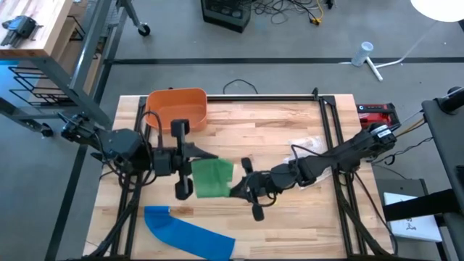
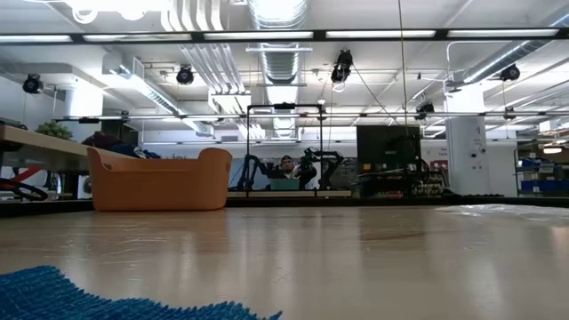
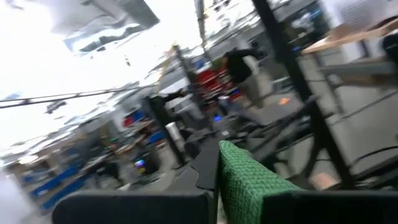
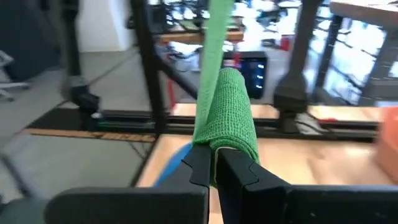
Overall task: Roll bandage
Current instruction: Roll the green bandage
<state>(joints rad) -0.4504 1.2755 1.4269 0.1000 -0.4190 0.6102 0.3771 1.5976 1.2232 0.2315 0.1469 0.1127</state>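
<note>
Between both clamped claws, green bandage (image 1: 212,177)

One green bandage (image 1: 212,177) — one blue bandage (image 1: 187,233) — one orange basket (image 1: 177,108).

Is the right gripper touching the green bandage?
Touching. In the right wrist view the right gripper is shut on the green bandage: the fabric runs down into the pinch between the two dark fingers.

Orange bin (image 1: 178,107) blocks the far-left table (image 1: 290,123); right side open.
</note>
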